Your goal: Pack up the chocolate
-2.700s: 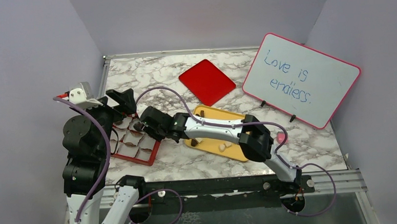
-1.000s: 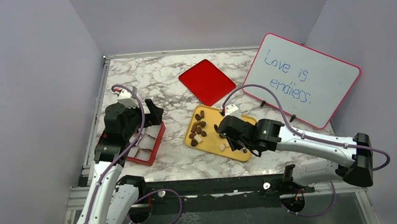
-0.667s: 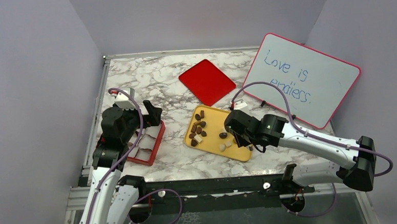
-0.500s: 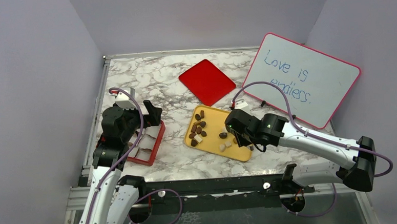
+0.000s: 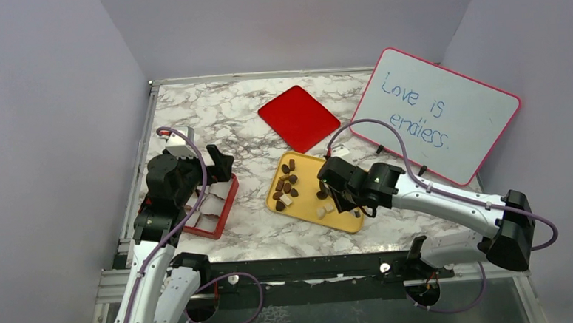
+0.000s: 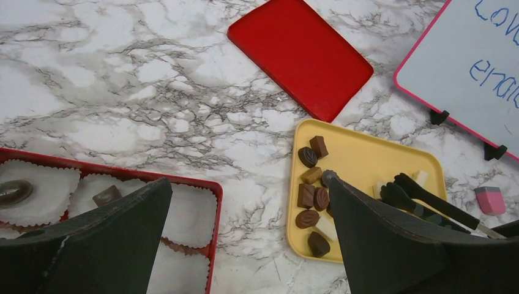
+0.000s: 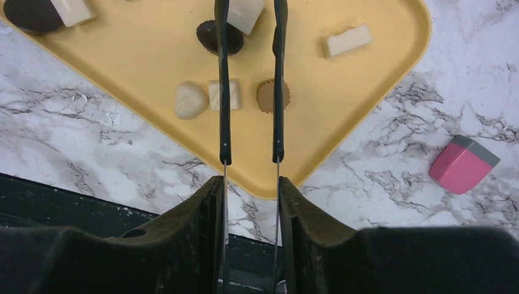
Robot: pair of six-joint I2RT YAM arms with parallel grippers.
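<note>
At the centre of the marble table (image 5: 257, 229), the yellow tray (image 5: 310, 208) carries most of the chocolate (image 5: 285, 185): dark brown pieces cluster at its left end, and cream-white and tan pieces lie toward its near edge. The right gripper (image 7: 249, 184) is clamped on black tongs (image 7: 224, 92). Their 2 arms stand apart over the tray with 1 cream-white square (image 7: 245, 12) between the tips; contact there cannot be confirmed. The left gripper (image 6: 248, 184) hovers with jaws fully apart above the red box (image 6: 67, 162) of white paper cups (image 6: 186, 208). The box holds 1 dark oval (image 6: 13, 191) and 1 brown square (image 6: 107, 196). A red lid (image 5: 298, 118) lies flat beyond the tray.
</note>
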